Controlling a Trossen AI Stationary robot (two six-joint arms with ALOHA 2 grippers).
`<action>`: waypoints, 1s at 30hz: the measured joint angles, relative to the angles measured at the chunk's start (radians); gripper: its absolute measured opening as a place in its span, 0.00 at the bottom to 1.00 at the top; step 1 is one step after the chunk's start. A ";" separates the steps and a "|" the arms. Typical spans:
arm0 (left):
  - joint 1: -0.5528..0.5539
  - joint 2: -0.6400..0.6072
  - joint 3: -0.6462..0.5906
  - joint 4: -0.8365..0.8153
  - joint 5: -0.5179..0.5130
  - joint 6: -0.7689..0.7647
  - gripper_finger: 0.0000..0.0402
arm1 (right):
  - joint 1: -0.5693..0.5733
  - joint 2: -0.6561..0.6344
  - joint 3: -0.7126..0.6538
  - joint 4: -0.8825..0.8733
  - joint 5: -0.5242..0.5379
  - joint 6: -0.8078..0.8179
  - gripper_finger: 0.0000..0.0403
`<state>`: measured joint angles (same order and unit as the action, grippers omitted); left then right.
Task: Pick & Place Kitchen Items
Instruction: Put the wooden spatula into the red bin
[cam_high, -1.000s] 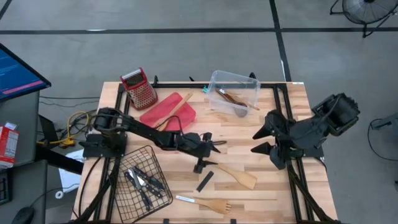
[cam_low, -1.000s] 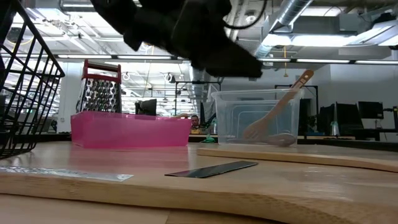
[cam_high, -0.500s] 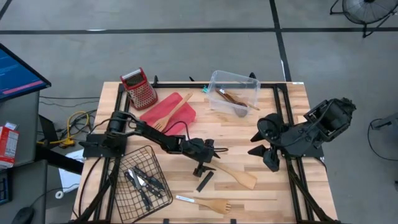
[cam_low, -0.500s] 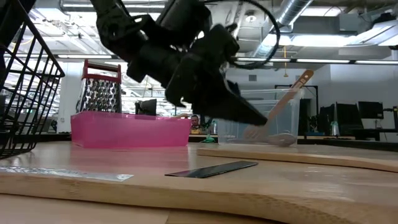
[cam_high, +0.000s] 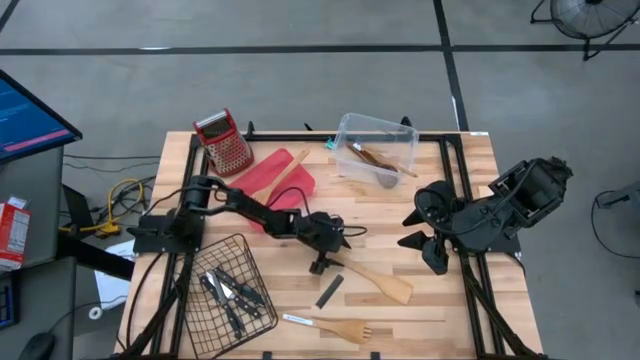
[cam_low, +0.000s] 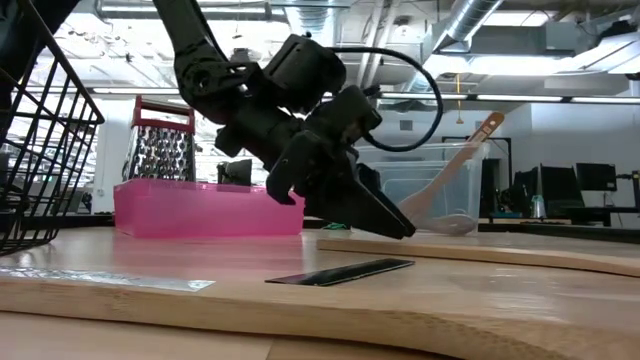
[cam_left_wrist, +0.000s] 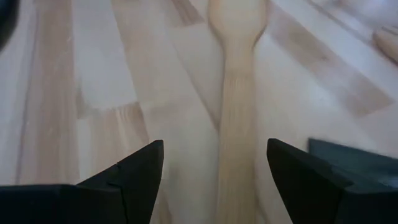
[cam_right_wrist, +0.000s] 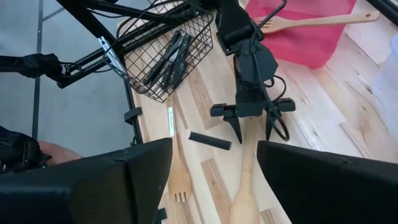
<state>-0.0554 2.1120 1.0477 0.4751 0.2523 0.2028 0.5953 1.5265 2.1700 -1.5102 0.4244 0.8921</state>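
Observation:
A light wooden spatula (cam_high: 382, 284) lies flat on the table, its handle pointing at my left gripper (cam_high: 330, 260). That gripper is open and tipped down, close over the table. In the left wrist view its two fingers stand on either side of the spatula's handle (cam_left_wrist: 238, 118), apart from it. A flat black strip (cam_high: 328, 292) and a pronged wooden turner (cam_high: 335, 327) lie nearer the front edge. My right gripper (cam_high: 408, 228) hangs open, high over the table's right side, with nothing in it.
A wire basket (cam_high: 203, 305) with several black-handled knives stands at the front left. A red tray (cam_high: 262, 183) bearing a wooden spatula and a box grater (cam_high: 226, 143) sit at the far left. A clear plastic tub (cam_high: 378, 143) with wooden utensils is at the far middle.
My left gripper has come down from well above the table to just over it, tipping further downward and drawing a little toward the near edge, onto the spatula's handle end. The spatula and the other utensils lie where they were.

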 joint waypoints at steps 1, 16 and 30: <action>0.002 0.000 0.001 -0.019 0.000 0.000 0.67 | 0.000 0.000 0.000 0.000 0.000 0.000 0.62; -0.048 -0.009 0.006 -0.187 -0.125 0.103 0.50 | 0.000 0.000 0.000 0.000 0.004 -0.008 0.62; -0.048 -0.005 0.002 -0.192 -0.157 0.060 0.11 | 0.000 0.000 0.000 0.000 0.003 -0.001 0.62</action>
<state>-0.1037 2.1067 1.0500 0.2830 0.0952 0.2633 0.5953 1.5265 2.1700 -1.5105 0.4271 0.8913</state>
